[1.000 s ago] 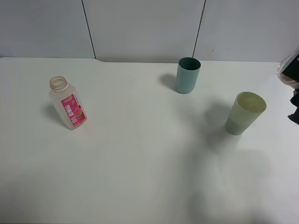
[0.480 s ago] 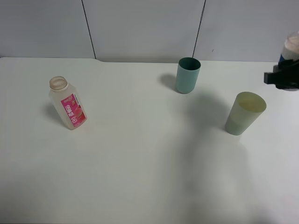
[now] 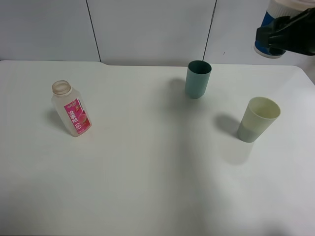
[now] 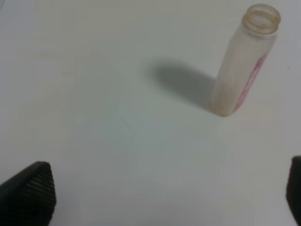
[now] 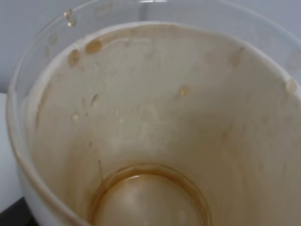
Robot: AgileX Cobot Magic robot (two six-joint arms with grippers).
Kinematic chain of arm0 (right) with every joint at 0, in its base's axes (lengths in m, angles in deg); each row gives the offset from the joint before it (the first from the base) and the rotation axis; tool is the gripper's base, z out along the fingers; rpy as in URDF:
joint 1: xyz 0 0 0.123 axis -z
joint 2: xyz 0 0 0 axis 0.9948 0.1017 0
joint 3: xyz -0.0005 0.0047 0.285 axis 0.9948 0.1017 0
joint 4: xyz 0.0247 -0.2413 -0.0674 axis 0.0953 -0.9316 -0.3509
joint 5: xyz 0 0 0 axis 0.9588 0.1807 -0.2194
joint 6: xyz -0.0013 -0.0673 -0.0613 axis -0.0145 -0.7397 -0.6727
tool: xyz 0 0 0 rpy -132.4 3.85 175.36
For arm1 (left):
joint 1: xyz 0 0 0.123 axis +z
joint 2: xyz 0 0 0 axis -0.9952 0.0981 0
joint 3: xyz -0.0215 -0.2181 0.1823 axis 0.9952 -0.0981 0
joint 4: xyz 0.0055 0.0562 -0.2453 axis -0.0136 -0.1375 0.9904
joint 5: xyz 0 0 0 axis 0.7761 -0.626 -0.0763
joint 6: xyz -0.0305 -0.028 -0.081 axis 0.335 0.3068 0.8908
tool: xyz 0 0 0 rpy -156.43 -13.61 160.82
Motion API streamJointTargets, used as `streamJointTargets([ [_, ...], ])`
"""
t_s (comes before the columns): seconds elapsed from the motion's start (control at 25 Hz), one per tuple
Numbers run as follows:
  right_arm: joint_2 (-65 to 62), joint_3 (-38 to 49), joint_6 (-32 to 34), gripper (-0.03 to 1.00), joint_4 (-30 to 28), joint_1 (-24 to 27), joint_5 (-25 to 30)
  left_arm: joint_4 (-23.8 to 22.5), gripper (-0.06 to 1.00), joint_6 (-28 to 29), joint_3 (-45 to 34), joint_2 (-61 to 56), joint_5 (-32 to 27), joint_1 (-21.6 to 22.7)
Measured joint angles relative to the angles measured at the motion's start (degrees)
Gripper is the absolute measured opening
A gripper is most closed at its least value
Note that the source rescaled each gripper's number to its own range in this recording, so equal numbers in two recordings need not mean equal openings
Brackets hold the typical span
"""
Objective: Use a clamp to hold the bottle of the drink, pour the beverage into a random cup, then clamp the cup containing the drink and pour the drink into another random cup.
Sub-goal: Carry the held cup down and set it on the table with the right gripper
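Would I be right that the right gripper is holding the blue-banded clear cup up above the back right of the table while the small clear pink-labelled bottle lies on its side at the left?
Not quite: the small clear pink-labelled bottle stands upright, as the exterior high view shows; the rest holds.

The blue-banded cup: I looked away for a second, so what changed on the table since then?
The right gripper, holding the blue-banded cup, rose from the right edge to high above the pale green cup. The bottle, teal cup and green cup stayed put.
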Motion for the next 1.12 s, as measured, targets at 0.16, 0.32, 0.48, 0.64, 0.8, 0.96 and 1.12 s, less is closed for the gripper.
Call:
streamJointTargets([
  [0.16,0.0,-0.4,-22.3,0.0,13.8,-3.3,-3.4,0.0,1.0,0.0,0.0,0.0,0.0,0.0],
  [0.32,1.9,-0.5,-42.8,0.0,32.6,-8.0,-3.9,0.0,1.0,0.0,0.0,0.0,0.0,0.0],
  [0.48,6.6,-0.5,-59.3,0.0,47.9,-12.2,-6.2,0.0,1.0,0.0,0.0,0.0,0.0,0.0],
  [0.64,12.9,-0.5,-69.2,0.0,58.5,-16.2,-13.2,0.0,1.0,0.0,0.0,0.0,0.0,0.0],
  [0.8,19.5,-0.5,-73.9,0.0,64.5,-19.0,-22.1,0.0,1.0,0.0,0.0,0.0,0.0,0.0],
  [0.96,25.8,-0.5,-77.4,0.0,67.3,-21.0,-27.2,0.0,1.0,0.0,0.0,0.0,0.0,0.0],
  [1.12,31.7,-0.5,-78.2,0.0,70.1,-22.1,-31.3,0.0,1.0,0.0,0.0,0.0,0.0,0.0],
])
